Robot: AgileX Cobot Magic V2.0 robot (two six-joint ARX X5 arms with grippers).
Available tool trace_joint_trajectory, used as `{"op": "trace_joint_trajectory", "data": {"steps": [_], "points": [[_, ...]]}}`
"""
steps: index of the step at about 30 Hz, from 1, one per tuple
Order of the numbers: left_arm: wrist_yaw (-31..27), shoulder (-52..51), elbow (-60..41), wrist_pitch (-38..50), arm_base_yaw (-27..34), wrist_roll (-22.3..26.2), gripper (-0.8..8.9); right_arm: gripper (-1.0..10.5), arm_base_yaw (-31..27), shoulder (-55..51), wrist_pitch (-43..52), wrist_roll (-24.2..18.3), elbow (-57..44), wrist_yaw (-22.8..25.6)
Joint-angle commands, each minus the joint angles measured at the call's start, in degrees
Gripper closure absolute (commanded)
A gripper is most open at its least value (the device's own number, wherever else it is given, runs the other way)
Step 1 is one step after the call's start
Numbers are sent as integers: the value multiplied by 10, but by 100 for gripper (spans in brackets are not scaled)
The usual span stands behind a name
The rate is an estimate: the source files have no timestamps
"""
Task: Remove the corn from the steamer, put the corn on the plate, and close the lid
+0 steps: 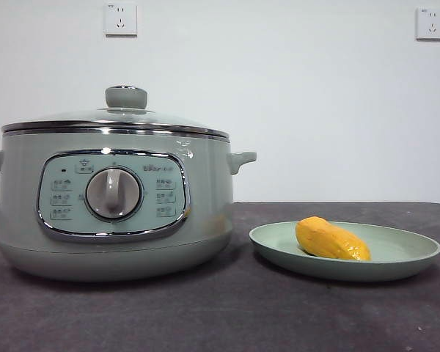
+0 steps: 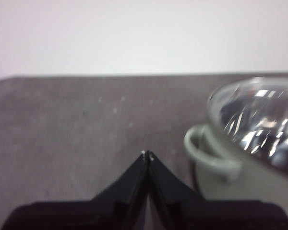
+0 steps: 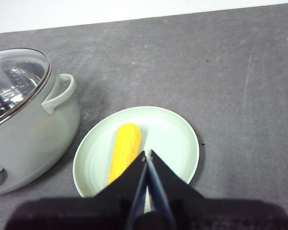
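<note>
Corn (image 1: pixel 331 239) lies on its side in the plate (image 1: pixel 411 253), a stubby yellow-orange cob resting left of the plate's middle in the front view, with bare pale green dish on its other side. The plate sits flat on the dark grey desk (image 1: pixel 227 315), just beside the steamer (image 1: pixel 205 198) and not touching it. The steamer stands on the desk with its chrome-framed control panel and round dial facing the front camera, a small side handle pointing toward the plate. The lid (image 1: pixel 125 114) sits closed on the steamer's rim, its chrome band level all round and the pale knob upright on top.

The right gripper (image 3: pixel 147 154) hangs above the near edge of the plate, close to one end of the corn, its two black jaws pressed together at the tips and holding nothing. The left gripper (image 2: pixel 147 155) hangs over bare desk beside the steamer's other handle, its jaws likewise together and empty. Two wall sockets show on the white wall behind.
</note>
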Motion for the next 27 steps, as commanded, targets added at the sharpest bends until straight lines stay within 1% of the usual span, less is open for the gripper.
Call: {"op": "trace_joint_trajectory", "data": {"steps": [1, 4, 9, 27], "points": [[26, -7, -45, 27, 15, -3, 816, 946, 1, -1, 2, 3, -1, 2], [40, -12, -74, 33, 22, -4, 816, 946, 1, -1, 2, 3, -1, 2], [39, -29, -105, 33, 24, -10, 817, 946, 1, -1, 2, 3, -1, 2], [39, -29, -106, 37, 24, -15, 817, 946, 1, -1, 1, 3, -1, 2]]}}
